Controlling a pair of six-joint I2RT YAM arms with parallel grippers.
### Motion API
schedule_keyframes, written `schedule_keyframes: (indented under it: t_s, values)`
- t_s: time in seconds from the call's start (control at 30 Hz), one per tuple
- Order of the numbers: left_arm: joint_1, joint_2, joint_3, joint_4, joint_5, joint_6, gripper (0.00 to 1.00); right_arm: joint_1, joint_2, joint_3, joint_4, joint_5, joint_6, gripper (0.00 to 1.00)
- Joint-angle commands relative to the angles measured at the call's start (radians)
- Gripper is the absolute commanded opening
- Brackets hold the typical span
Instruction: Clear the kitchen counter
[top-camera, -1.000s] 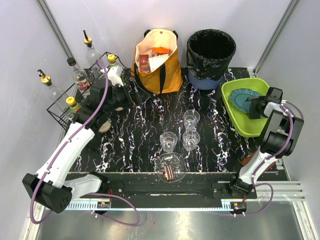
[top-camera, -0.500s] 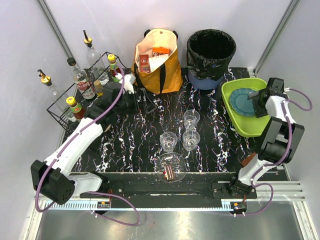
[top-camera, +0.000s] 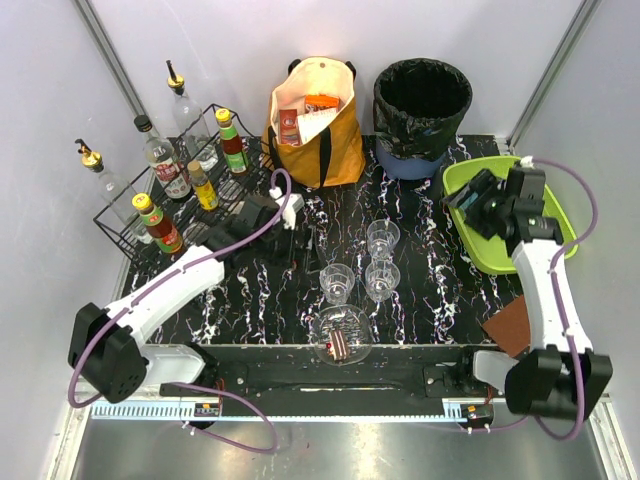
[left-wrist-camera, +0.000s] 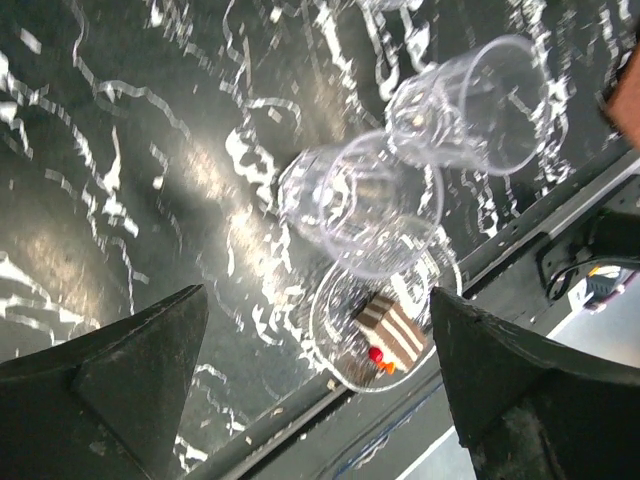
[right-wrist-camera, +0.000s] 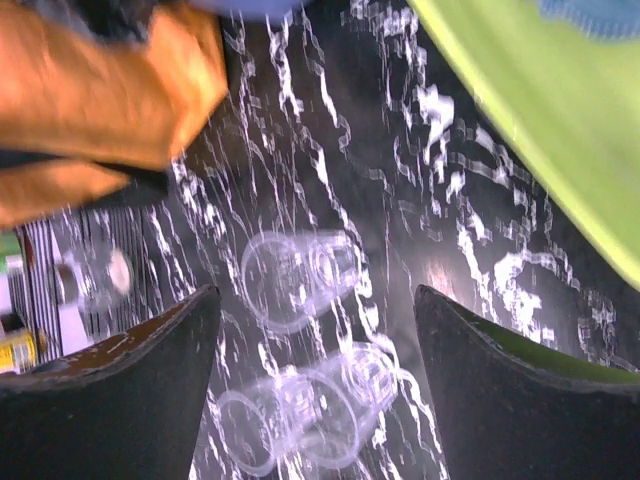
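Black kitchen counter with white marble-like veins (top-camera: 250, 295) fills the middle of the top view, both arm bases at its near edge. Left arm (top-camera: 170, 285) stretches diagonally across it. The left jaws hang over bare counter, just right of the black wire rack (top-camera: 118, 222) and left of the cups, spread wide w/ nothing betw. them in the wrist view. 3 clear plastic cups (top-camera: 381, 240) stand upright in a close cluster mid-counter. Just nearer the bases sits a clear round dish (top-camera: 341, 335) holding a brown-and-white layered cake slice (left-wrist-camera: 388, 330). Right arm (top-camera: 545, 290) rises along the right side, and the right jaws sit over the left rim of the lime-green plastic tray (top-camera: 490, 255) at the far right of the counter. They too stand wide apart, gripping nothing, w/ the cups and veined surface showing betw. them. A blurred blue item lies in the tray, kind unclear. At the back stand an orange fabric tote bag (top-camera: 330, 150) w/ packets inside and a black lined bin (top-camera: 422, 100), side by side. Several sauce and spirit bottles (top-camera: 232, 145) stand upright at the rack. A flat brown square (top-camera: 510, 328) lies at the counter's near right corner, beside the right arm.
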Motion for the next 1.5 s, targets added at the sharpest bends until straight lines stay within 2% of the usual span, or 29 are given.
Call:
schedule_keyframes:
  t_s: [0.0, 0.13, 0.27, 0.37, 0.53, 0.77, 0.97, 1.07, 1.23, 1.4, 1.47]
  values:
    - [0.0, -0.103, -0.061, -0.091, -0.067, -0.005, 0.96, 0.016, -0.123, -0.148, -0.117, -0.165, -0.056, 0.83]
    - [-0.003, -0.188, -0.15, -0.126, -0.078, -0.057, 0.97, 0.027, -0.222, -0.237, -0.262, -0.231, -0.102, 0.83]
    - [-0.019, -0.24, -0.263, -0.061, -0.02, -0.136, 0.95, 0.034, -0.274, -0.3, -0.338, -0.268, -0.113, 0.83]
    - [-0.057, -0.266, -0.374, 0.076, -0.02, -0.211, 0.9, 0.034, -0.296, -0.325, -0.34, -0.264, -0.104, 0.82]
    - [-0.095, -0.257, -0.544, 0.367, -0.035, -0.359, 0.69, 0.034, -0.293, -0.297, -0.355, -0.245, -0.096, 0.8]
    - [-0.186, -0.185, -0.666, 0.674, -0.115, -0.491, 0.59, 0.034, -0.32, -0.262, -0.381, -0.222, -0.09, 0.8]
    - [-0.246, -0.131, -0.672, 0.697, -0.167, -0.473, 0.54, 0.034, -0.349, -0.254, -0.384, -0.196, -0.065, 0.8]
    - [-0.263, -0.081, -0.669, 0.71, -0.155, -0.447, 0.44, 0.034, -0.351, -0.256, -0.384, -0.193, -0.059, 0.8]
    - [-0.284, 0.022, -0.638, 0.674, -0.152, -0.44, 0.36, 0.034, -0.345, -0.247, -0.376, -0.191, -0.057, 0.8]
    - [-0.299, 0.053, -0.629, 0.682, -0.161, -0.43, 0.23, 0.034, -0.346, -0.245, -0.366, -0.182, -0.05, 0.8]
    - [-0.299, 0.044, -0.626, 0.667, -0.168, -0.417, 0.15, 0.034, -0.342, -0.243, -0.366, -0.179, -0.047, 0.8]
